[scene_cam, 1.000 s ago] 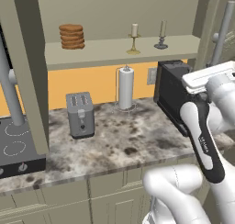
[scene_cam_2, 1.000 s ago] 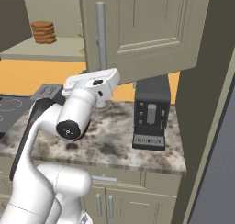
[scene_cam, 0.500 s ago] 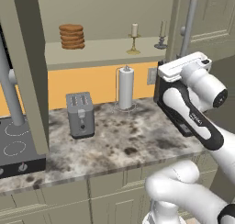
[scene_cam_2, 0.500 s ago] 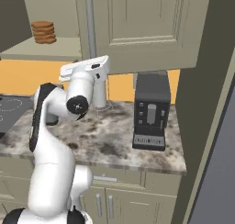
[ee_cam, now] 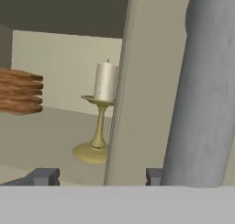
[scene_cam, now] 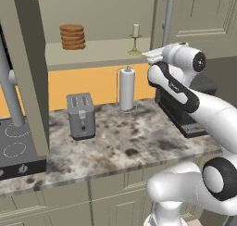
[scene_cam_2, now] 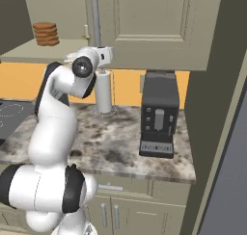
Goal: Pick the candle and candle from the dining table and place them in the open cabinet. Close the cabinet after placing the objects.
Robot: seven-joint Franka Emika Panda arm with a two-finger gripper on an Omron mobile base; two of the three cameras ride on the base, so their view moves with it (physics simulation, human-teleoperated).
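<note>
A cream candle on a brass-gold holder [scene_cam: 135, 37] stands on the shelf [scene_cam: 102, 51] of the open cabinet; in the hand view this candle [ee_cam: 103, 112] sits just left of the door's edge. The greyish candle is hidden behind the cabinet's right door [scene_cam: 199, 16], which stands partly swung in. My gripper [ee_cam: 98, 177] is open at that door's edge, below its long grey bar handle [ee_cam: 202, 90], with one fingertip [ee_cam: 43, 176] on each side of the edge. In the left base view the gripper [scene_cam: 152, 55] is beside the handle [scene_cam: 167, 14]. The dining table is out of view.
A stack of brown cookies [scene_cam: 71, 36] lies on the shelf's left. On the stone counter stand a toaster [scene_cam: 81, 115], a white paper-towel roll [scene_cam: 126, 88] and a black coffee machine [scene_cam_2: 158, 116]. A black cooktop [scene_cam: 14, 148] is at the left. The cabinet's left door [scene_cam: 28, 58] hangs open.
The right cabinet door has swung left toward shut, with my hand travelling left along with it. It now covers the greyish candle, which showed on the shelf before.
</note>
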